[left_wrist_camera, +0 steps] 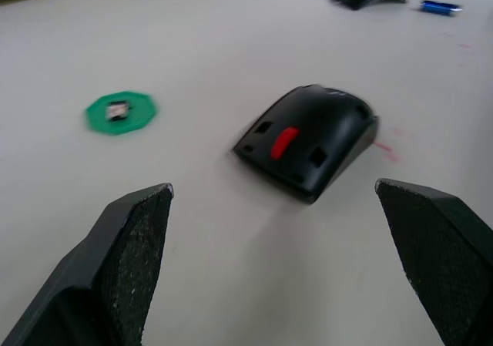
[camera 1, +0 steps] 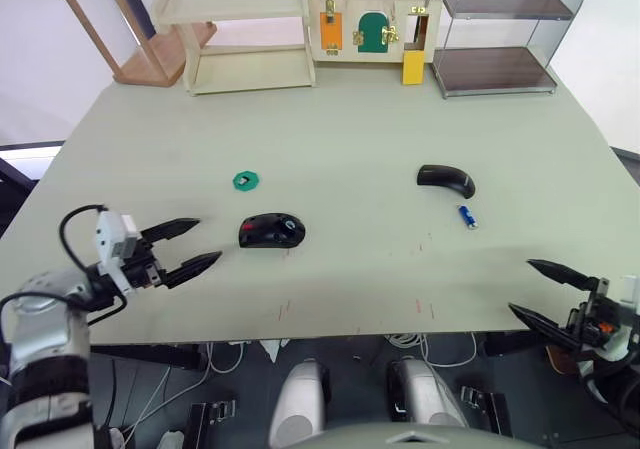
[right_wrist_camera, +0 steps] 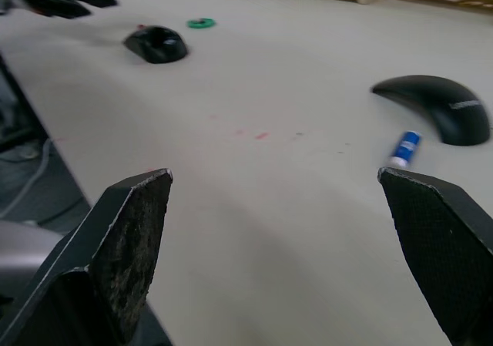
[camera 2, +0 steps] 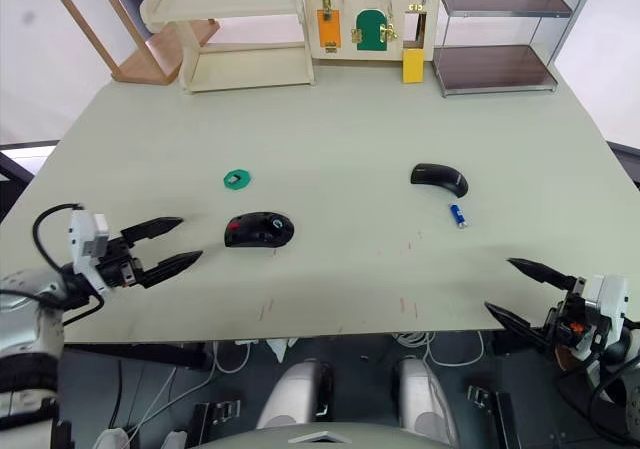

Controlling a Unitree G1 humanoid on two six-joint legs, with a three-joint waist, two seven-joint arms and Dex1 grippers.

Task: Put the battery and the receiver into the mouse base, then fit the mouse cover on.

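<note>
While both grippers hang wide open and empty at the near edge of the table, all task parts lie loose on it. Left gripper sits just left of the mouse base, fingers spread, not touching it. Right gripper is at the near right corner, fingers spread, well apart from everything.

Mouse base lies left of table centre, inner side up, with a red part and a pale round spot. Mouse cover lies to the right of centre, arched side up. Battery lies just beside the cover, on its near right side, close but apart. A green disc lies behind and left of the base.

Left wrist view adds detail: the disc carries a small silvery piece in its middle, and the base shows a red bar between two dark slots. Right wrist view shows pale lettering on the cover, too blurred to read, and the battery with its pale end toward the camera.

Far edge: wooden shelf, latch board, wire rack.
</note>
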